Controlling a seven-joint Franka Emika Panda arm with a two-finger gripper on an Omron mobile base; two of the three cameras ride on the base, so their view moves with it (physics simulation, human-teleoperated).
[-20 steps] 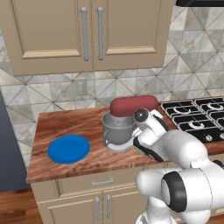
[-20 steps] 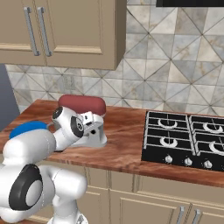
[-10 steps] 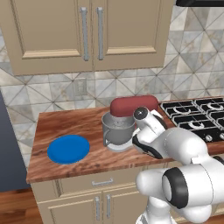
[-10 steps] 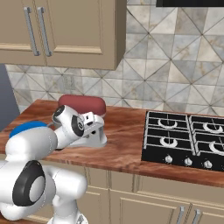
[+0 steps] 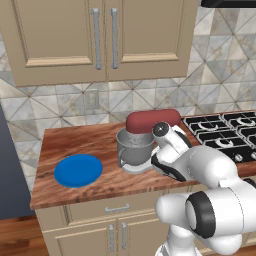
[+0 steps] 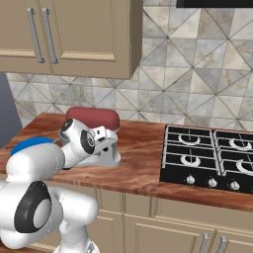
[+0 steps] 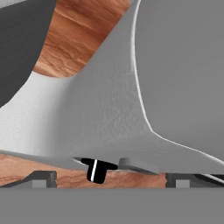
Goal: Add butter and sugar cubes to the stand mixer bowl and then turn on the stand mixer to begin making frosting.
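Not much has moved since a moment ago: the arm has stayed pressed close to the mixer [image 5: 150,131], and the jaws opened a bit more. The gripper [image 7: 105,178] is now wide open and holds nothing. Its tips sit right by the mixer's grey base, with the dark knob [image 7: 96,170] between them at 6 o'clock in the hand view. The bowl [image 5: 134,147] sits under the red head. The plate [image 5: 78,170], at 9 o'clock from the bowl, is bare. I cannot see into the bowl. I think switching on is what is left.
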